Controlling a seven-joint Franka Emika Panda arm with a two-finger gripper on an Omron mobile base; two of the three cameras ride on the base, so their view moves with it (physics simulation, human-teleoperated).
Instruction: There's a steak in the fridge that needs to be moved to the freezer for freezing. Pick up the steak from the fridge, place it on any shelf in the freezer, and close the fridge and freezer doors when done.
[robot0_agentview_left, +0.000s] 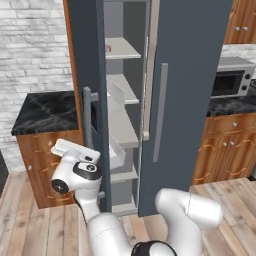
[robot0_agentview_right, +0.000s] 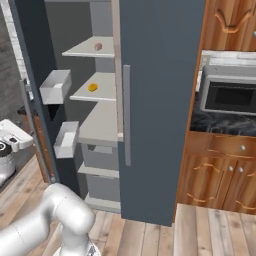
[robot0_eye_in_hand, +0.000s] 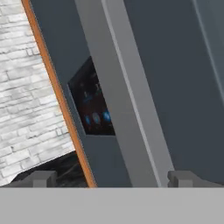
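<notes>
Here you see the tall dark blue-grey unit with its left half, the freezer (robot0_agentview_right: 95, 100), standing open and its right half, the fridge (robot0_agentview_right: 160, 100), closed behind a plain door (robot0_agentview_left: 185, 95) with a long grey bar handle (robot0_agentview_left: 160, 112). The freezer door (robot0_agentview_left: 90, 90) is swung out toward you, edge-on in the left base view; its own grey handle (robot0_eye_in_hand: 127, 100) and the black dispenser panel (robot0_eye_in_hand: 92, 105) fill much of the hand view, running diagonally. The steak (robot0_agentview_right: 98, 46) lies on the top shelf (robot0_agentview_right: 90, 50) of the freezer, toward the back, a small pinkish slab. One shelf below it sits a small, roundish yellow lump of food. Two pale bins (robot0_agentview_right: 55, 86) hang on the inner face of the freezer door. Your gripper (robot0_eye_in_hand: 113, 177) is at the outer face of that door, near the handle, with its two dark fingertips (robot0_eye_in_hand: 41, 178) spread wide, one on each side of the bar; nothing is held between them, and you cannot tell whether either tip touches the bar. A black-topped bench (robot0_agentview_left: 45, 112) on wooden cabinets stands left of the unit against a white brick wall (robot0_agentview_left: 30, 45), and a microwave (robot0_agentview_left: 230, 77) sits on the bench to the right
</notes>
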